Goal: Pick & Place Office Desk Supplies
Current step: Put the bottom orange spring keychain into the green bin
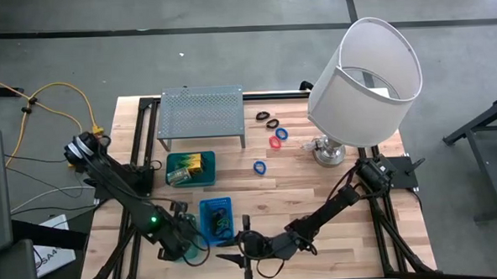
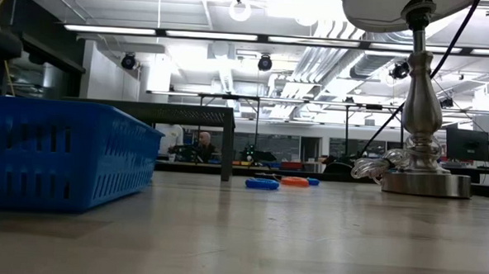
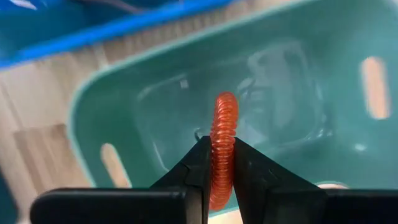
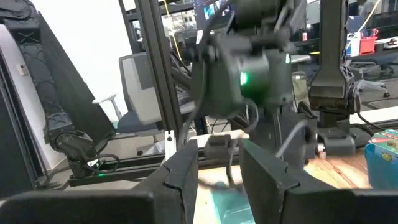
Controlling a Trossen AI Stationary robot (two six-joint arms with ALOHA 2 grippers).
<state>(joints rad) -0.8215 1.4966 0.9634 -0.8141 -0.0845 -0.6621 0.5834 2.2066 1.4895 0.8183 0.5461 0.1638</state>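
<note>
My left gripper (image 1: 188, 245) hangs at the table's near edge, left of the blue tray (image 1: 215, 217), over a small teal bin (image 3: 292, 74), and it is shut on a red coiled ring (image 3: 222, 134). My right gripper (image 1: 239, 254) lies level near the front edge, pointing toward the left arm; its fingers (image 4: 180, 177) stand apart with nothing between them. On the wood at mid-table lie a red ring (image 1: 275, 142), two blue rings (image 1: 281, 134) (image 1: 259, 167) and two black loops (image 1: 267, 119). A green tray (image 1: 191, 169) holds yellow-green packets. My left gripper pinches the red coiled ring edge-on between its two fingers (image 3: 199, 171), on the ring's lower part (image 3: 221, 177). The fingers come from above, pointing steeply down. The ring stands upright between them, its upper arc (image 3: 225, 102) sticking out past the fingertips, clear of the teal bin's floor.
A grey perforated rack (image 1: 201, 115) stands at the far left. A big white-shaded lamp (image 1: 365, 80) with a metal base (image 1: 328, 154) fills the far right. Bare wood lies between the blue tray (image 2: 62, 158) and the lamp base (image 2: 423, 183).
</note>
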